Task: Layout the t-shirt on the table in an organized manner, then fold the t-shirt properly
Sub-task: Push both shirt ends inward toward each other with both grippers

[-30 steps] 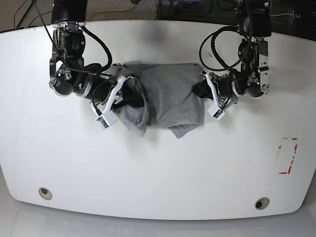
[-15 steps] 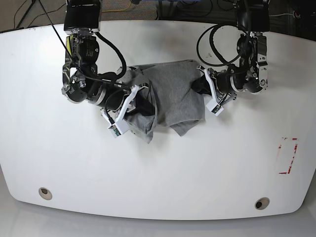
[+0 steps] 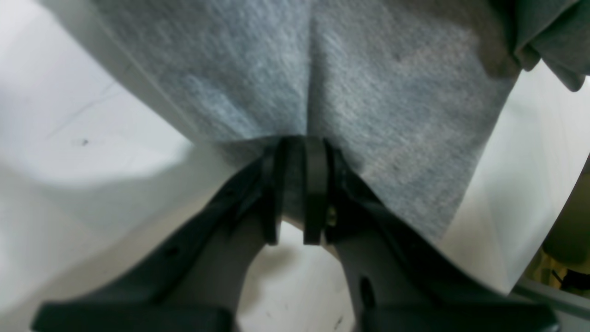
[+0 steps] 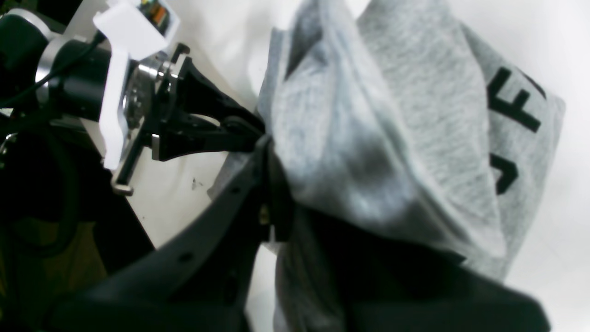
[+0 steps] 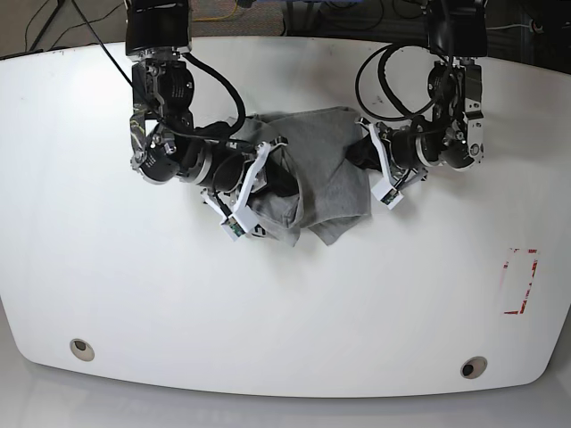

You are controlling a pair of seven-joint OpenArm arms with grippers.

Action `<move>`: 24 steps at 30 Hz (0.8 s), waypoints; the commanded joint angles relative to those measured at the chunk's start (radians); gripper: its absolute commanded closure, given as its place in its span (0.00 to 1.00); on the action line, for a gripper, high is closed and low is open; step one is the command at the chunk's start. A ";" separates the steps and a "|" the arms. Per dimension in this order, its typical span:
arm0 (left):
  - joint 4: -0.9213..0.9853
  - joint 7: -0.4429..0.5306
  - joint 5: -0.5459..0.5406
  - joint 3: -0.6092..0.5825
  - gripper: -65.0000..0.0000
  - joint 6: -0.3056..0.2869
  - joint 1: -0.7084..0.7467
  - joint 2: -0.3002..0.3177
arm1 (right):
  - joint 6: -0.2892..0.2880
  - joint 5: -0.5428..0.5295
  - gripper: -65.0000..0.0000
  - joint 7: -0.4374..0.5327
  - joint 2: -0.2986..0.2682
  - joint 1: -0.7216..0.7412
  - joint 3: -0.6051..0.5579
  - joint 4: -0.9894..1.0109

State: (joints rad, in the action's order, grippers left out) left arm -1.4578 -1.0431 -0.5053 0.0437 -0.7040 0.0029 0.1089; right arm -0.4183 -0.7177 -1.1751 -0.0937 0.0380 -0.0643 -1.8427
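Shirt: bunched between both sets of fingers, on bench. Left fingers and right fingers clamp its cloth. Step: layout. Next, likely: open right fingers.

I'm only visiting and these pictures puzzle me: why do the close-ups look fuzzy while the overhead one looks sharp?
Left wrist view: the t-shirt sits very near the lens, so its weave smears and the table glares pale. Right wrist view: the near dark hand blurs, though the black lettering reads fairly crisply. Base view: evenly lit, sharp, soft shadows under the arms.
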 commanded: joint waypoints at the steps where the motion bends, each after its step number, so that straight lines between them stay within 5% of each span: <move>1: -0.005 -0.038 0.040 -0.001 0.90 0.006 -0.004 0.005 | -0.004 -0.027 1.00 0.025 0.019 0.020 -0.001 -0.018; 18: -0.010 -0.038 0.040 -0.001 0.90 0.006 -0.002 0.005 | -0.004 -0.023 0.99 0.027 0.065 0.023 -0.002 0.036; 20: -0.010 -0.038 0.038 -0.001 0.90 0.006 -0.002 0.005 | -0.004 -0.023 0.95 0.027 0.065 0.023 -0.002 0.042; 24: -0.010 -0.038 0.038 -0.001 0.90 0.006 -0.002 0.005 | -0.004 -0.023 0.70 0.027 0.073 0.020 -0.002 0.039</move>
State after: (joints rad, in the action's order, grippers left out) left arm -1.4597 -1.0458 -0.5056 0.0437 -0.7044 0.0029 0.1089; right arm -0.4183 -0.7143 -1.1740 -0.0280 0.0406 -0.0669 -1.7847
